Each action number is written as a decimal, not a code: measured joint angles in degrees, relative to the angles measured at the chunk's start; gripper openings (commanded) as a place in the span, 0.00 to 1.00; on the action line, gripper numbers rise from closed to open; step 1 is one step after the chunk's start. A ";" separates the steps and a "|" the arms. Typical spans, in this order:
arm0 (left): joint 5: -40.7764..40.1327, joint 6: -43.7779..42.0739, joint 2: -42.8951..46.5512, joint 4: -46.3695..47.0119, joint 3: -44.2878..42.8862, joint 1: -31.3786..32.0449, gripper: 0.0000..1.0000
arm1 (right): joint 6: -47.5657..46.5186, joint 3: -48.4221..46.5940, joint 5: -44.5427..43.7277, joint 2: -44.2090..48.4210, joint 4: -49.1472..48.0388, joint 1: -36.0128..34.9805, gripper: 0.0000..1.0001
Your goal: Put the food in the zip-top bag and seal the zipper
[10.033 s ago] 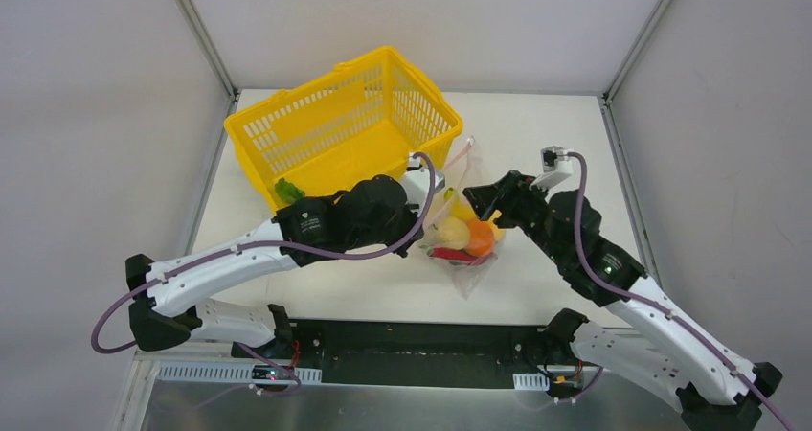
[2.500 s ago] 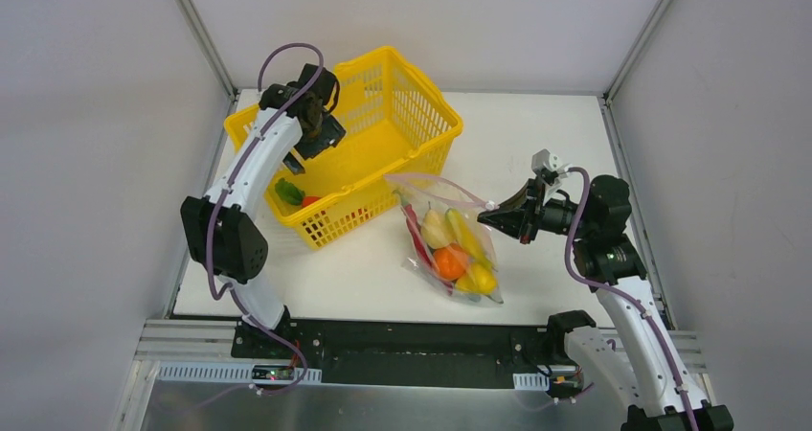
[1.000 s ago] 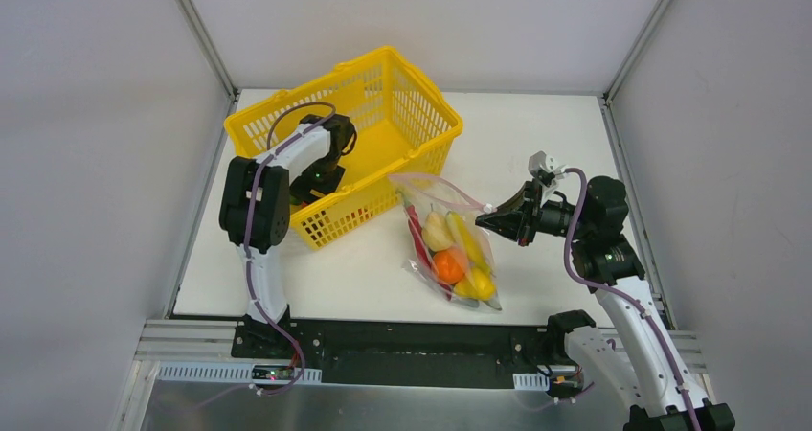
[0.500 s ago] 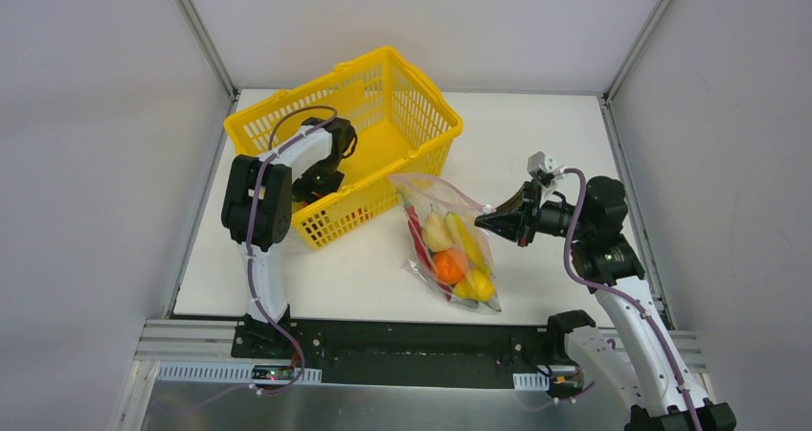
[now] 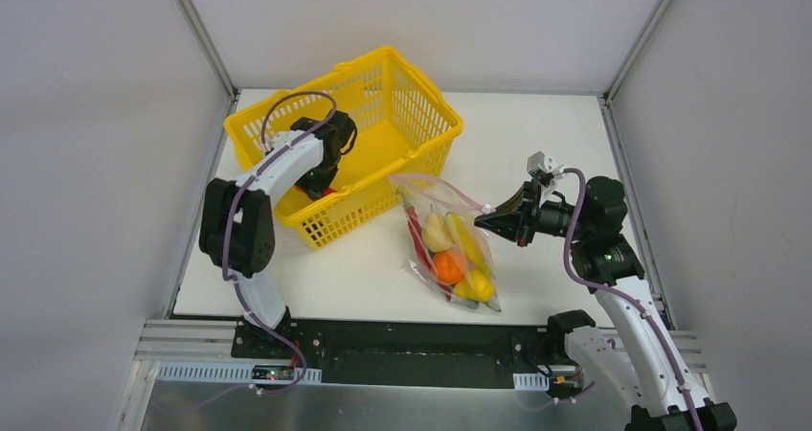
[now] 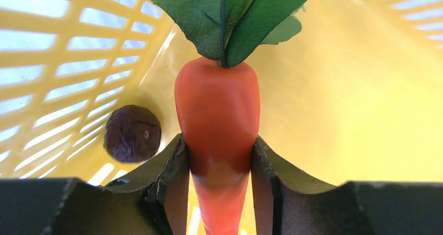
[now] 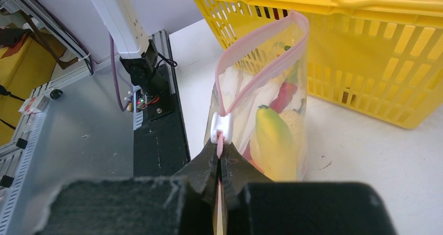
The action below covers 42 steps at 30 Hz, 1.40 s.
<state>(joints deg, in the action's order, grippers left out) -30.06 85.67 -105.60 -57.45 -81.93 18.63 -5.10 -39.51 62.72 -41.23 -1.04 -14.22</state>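
In the left wrist view an orange toy carrot (image 6: 218, 109) with green cloth leaves stands between the two fingers (image 6: 167, 164) of my left gripper (image 6: 218, 143), which press it from both sides. That left gripper (image 5: 316, 174) is down inside the yellow basket. The zip-top bag (image 5: 450, 244) lies on the table and holds food: a red chili (image 5: 415, 235), a banana (image 5: 469, 238), an orange fruit (image 5: 448, 263) and a lemon (image 5: 482, 281). My right gripper (image 5: 488, 216) is shut on the end of the pink zipper (image 7: 261, 36) just behind its white slider (image 7: 221, 124). The bag's mouth gapes open.
The yellow basket (image 5: 383, 54) stands at the back left of the white table, close to the bag's mouth. A dark brown round item (image 6: 131, 133) lies on the basket floor beside the carrot. The basket wall (image 7: 365, 52) rises right behind the bag.
My left gripper's fingers have closed in on the carrot inside the basket, and the left arm's elbow has swung a little leftward. The right arm and the bag have moved a little, and the right gripper has shut.
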 measured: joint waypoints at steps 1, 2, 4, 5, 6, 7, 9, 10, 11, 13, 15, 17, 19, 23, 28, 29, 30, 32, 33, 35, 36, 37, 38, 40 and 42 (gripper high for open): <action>-1.33 -0.74 2.34 0.00 0.00 0.90 0.04 | 0.02 0.00 0.00 0.00 0.00 -0.02 0.00; -2.32 -1.22 4.35 0.02 0.00 1.66 0.04 | 0.07 0.00 0.02 0.02 0.00 -0.04 0.00; -5.27 -2.97 9.53 0.02 -0.17 3.80 0.05 | 0.20 0.00 0.02 0.11 0.00 -0.09 0.00; -6.49 -3.58 11.54 -0.07 -0.42 4.70 0.05 | 0.26 0.00 0.02 0.17 0.02 -0.11 0.00; -8.20 -4.42 13.79 -0.24 -0.87 5.97 0.05 | 0.42 0.00 0.04 0.33 0.02 -0.17 0.00; -9.79 -5.20 15.67 -0.39 -1.42 7.15 0.05 | 0.50 0.02 0.07 0.46 0.02 -0.20 0.00; -13.55 -6.56 19.32 -0.50 -2.45 9.84 0.06 | 0.76 0.04 0.15 0.87 0.02 -0.24 0.00; -15.47 -7.19 21.22 -0.50 -2.75 11.21 0.06 | 0.96 0.11 0.31 1.11 0.02 -0.26 0.00; -17.40 -7.82 23.10 -0.28 -2.80 12.59 0.06 | 1.09 0.24 0.59 1.33 -0.02 -0.28 0.00; -20.72 -9.25 26.88 0.37 -2.78 14.88 0.06 | 1.40 0.44 1.29 1.70 0.04 -0.31 0.00; -23.26 -11.78 31.10 2.56 -2.40 17.00 0.06 | 1.70 0.46 2.29 1.77 0.02 -0.31 0.00; -25.53 -14.73 35.58 4.83 -1.49 18.97 0.06 | 2.01 0.46 3.54 1.77 0.02 -0.42 0.00; -26.71 -18.10 39.69 6.64 -0.90 20.92 0.06 | 2.36 0.46 4.90 1.77 0.04 -0.63 0.00; -27.15 -24.06 43.56 10.19 -0.83 25.92 0.07 | 2.80 0.42 7.72 1.95 0.35 -1.42 0.00; -27.17 -30.56 41.05 14.34 -3.10 32.50 0.11 | 2.51 0.00 10.03 2.45 1.92 -2.69 0.00; -27.21 -31.87 39.69 15.23 -4.07 33.79 0.11 | 2.14 -0.26 10.14 2.43 2.67 -2.89 0.00; -27.23 -33.31 37.88 16.11 -5.53 35.12 0.11 | 1.77 -0.63 10.19 2.29 3.52 -3.08 0.00; -27.19 -35.87 33.81 17.70 -9.03 37.35 0.11 | 0.68 -1.49 10.12 1.92 5.73 -3.34 0.00; -27.10 -37.05 31.74 18.40 -10.93 38.29 0.11 | -0.17 -2.03 9.97 1.70 7.08 -3.45 0.00; -26.86 -38.75 28.39 19.43 -14.10 39.65 0.11 | -1.77 -3.17 9.55 1.42 10.16 -3.58 0.00; -26.64 -39.60 26.93 19.78 -15.47 40.35 0.11 | -2.36 -3.76 9.29 1.44 11.74 -3.63 0.00; -26.36 -40.39 25.97 20.28 -16.33 40.92 0.11 | -2.97 -4.39 9.05 1.64 13.18 -3.63 0.00; -25.99 -41.07 25.49 20.76 -16.70 41.35 0.11 | -3.48 -5.01 8.83 1.99 14.43 -3.63 0.00; -25.38 -42.32 25.24 21.27 -16.96 42.07 0.11 | -3.89 -6.25 8.72 2.89 16.02 -3.65 0.00; -24.68 -43.23 25.49 21.46 -17.31 42.42 0.11 | -4.13 -7.98 9.07 3.32 17.05 -3.67 0.00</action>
<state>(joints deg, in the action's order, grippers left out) -54.74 42.44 -80.12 -35.99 -99.24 61.06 -9.23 -47.48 71.79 -37.91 16.01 -17.89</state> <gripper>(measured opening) 0.392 0.005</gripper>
